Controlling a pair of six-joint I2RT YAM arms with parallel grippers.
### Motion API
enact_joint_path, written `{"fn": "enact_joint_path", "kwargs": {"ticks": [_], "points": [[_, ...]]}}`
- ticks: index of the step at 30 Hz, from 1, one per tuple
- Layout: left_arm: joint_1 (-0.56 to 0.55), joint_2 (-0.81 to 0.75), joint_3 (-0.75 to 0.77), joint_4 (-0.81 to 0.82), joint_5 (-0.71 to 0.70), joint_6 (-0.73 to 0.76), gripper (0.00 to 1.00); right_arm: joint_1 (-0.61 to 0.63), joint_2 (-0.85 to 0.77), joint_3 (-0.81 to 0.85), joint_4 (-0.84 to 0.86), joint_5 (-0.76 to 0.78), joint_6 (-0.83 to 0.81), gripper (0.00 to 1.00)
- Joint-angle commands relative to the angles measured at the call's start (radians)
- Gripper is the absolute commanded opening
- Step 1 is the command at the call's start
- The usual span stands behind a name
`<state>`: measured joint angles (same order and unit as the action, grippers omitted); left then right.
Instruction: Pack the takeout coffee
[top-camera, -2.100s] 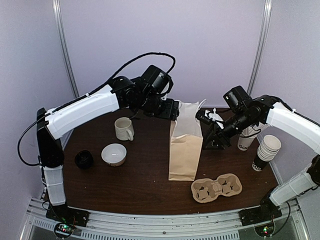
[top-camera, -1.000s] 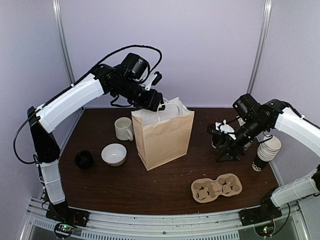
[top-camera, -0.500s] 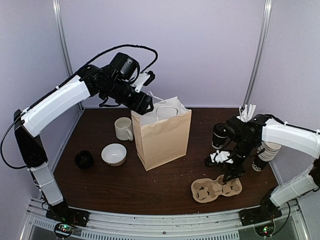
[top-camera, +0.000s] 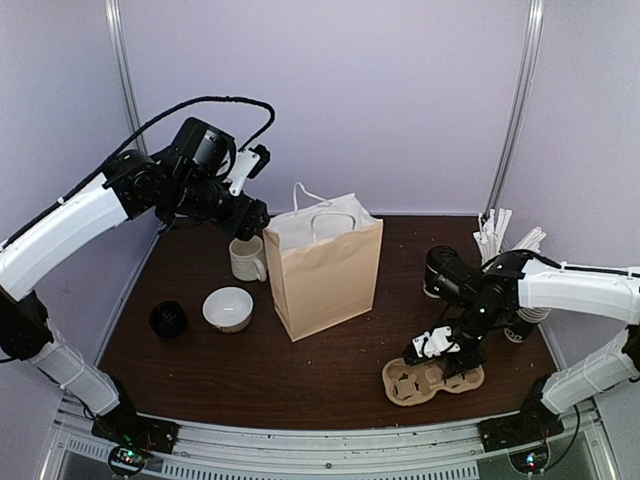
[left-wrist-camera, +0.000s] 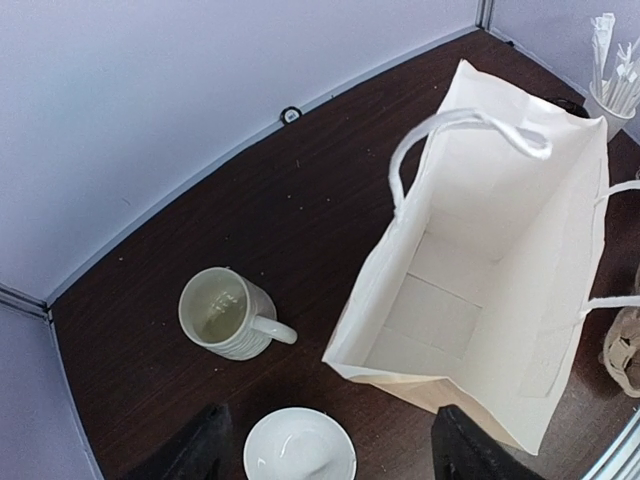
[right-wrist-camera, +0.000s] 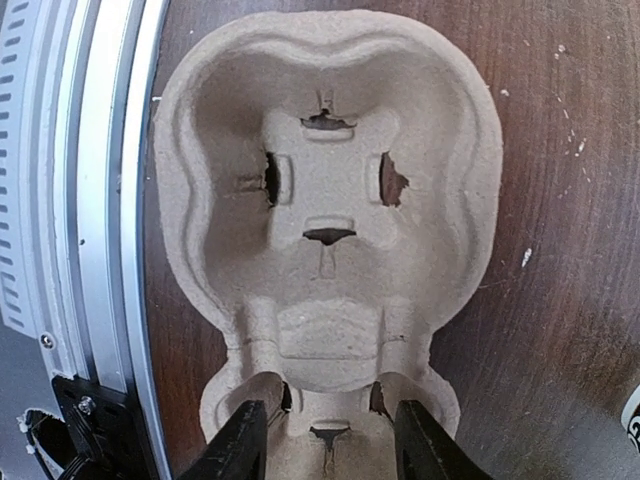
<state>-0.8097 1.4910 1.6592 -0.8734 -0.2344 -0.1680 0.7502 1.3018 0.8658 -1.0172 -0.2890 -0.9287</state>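
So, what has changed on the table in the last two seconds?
The paper bag was turned broadside and shifted left; it stands open. The left hand let go of its top and drew back to the left, clear of it. The right hand swung from the far side down over the cup carrier, fingers apart. Mug, bowl, cup carrier and black lidded cup stayed put.

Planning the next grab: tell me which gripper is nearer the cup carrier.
Right. The right gripper is directly over the cup carrier; the left gripper is raised across the table, near the mug.
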Motion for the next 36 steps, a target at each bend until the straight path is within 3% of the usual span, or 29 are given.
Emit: {"fn": "enact_joint_path", "kwargs": {"ticks": [1, 36], "points": [[0.000, -0.026, -0.019, 0.051, -0.035, -0.024, 0.73, 0.041, 0.013, -0.022, 0.037, 0.047, 0.002, 0.47], [0.000, -0.029, -0.047, 0.057, -0.017, -0.052, 0.73, 0.085, 0.055, -0.072, 0.110, 0.073, 0.065, 0.44]]}}
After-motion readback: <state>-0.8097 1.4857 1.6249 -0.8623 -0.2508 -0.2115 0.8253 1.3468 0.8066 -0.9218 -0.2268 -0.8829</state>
